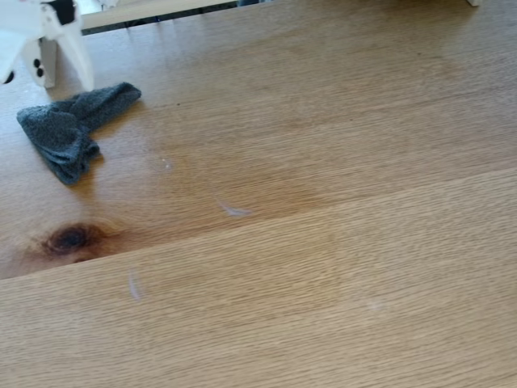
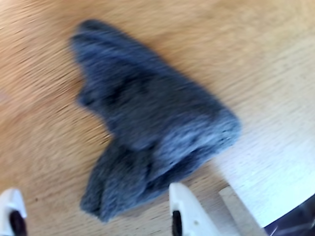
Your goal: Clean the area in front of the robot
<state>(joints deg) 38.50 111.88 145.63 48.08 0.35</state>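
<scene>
Gripper [image 2: 93, 216] is spread wide and empty, poised above the near edge of the grey cloth [image 2: 147, 132], which lies crumpled on the counter [image 1: 339, 242] at the fixed view's upper left. Recommendation: straddle the thick fold, descend fully, then close.

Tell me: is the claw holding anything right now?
Nothing held. The claw is open above the crumpled grey terry cloth, which lies on the wooden table.

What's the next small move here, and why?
Probably lower the gripper straight onto the grey cloth and close. In the wrist view the jaws stand open with the crumpled cloth lying loose between the fingertips, and smudges are on the wooden table.
</scene>
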